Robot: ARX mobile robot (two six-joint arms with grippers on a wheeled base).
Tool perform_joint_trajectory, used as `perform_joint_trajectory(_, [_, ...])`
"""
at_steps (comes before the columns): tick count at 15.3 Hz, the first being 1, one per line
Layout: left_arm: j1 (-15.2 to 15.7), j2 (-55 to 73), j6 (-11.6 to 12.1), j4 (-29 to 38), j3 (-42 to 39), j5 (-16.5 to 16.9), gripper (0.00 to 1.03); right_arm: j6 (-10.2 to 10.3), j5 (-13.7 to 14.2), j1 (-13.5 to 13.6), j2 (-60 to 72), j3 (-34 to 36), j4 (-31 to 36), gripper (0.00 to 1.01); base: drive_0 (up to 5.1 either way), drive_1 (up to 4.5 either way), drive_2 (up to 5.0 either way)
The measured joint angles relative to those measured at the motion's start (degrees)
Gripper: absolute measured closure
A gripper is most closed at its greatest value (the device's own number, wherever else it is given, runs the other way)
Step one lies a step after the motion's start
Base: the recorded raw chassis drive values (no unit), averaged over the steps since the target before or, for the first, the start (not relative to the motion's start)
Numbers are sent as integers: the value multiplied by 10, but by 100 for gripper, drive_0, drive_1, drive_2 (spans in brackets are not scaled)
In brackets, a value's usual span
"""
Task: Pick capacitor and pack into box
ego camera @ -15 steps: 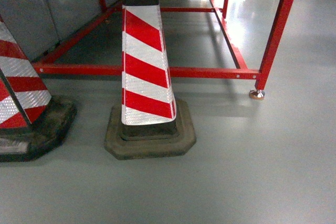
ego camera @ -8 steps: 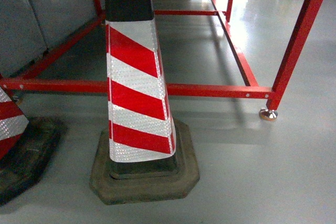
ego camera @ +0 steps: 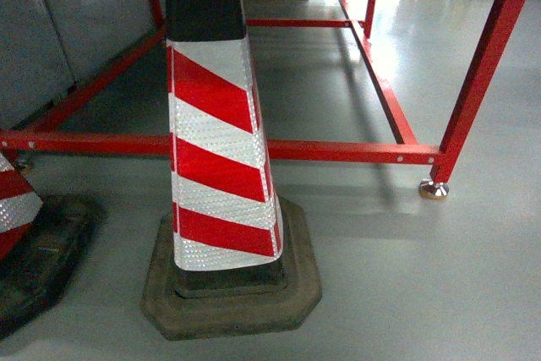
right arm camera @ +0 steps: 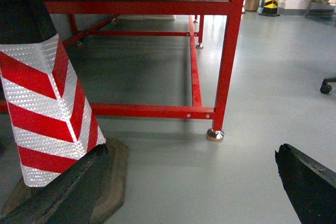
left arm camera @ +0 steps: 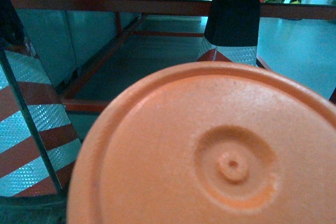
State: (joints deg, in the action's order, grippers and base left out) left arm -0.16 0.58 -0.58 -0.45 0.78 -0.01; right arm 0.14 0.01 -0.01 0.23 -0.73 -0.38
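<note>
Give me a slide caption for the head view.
Red-and-white striped traffic cone on grey floor before a red steel frame.

My head looks down at a striped cone (ego camera: 221,158); both wrists sit low, facing it too.

Right gripper (right arm camera: 191,192): two dark, near-black fingers (right arm camera: 63,192) at the lower corners of the right wrist view, matte, rough-textured, tapering to blunt wedge tips. No cables, screws or markings visible. Head view shows no robot parts.
</note>
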Motion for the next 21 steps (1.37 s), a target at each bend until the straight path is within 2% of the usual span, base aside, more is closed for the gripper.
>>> perform_joint_trajectory(21, [0, 0, 6, 0, 0, 0, 60, 0, 0, 0, 0, 0, 1, 3, 0, 0, 0])
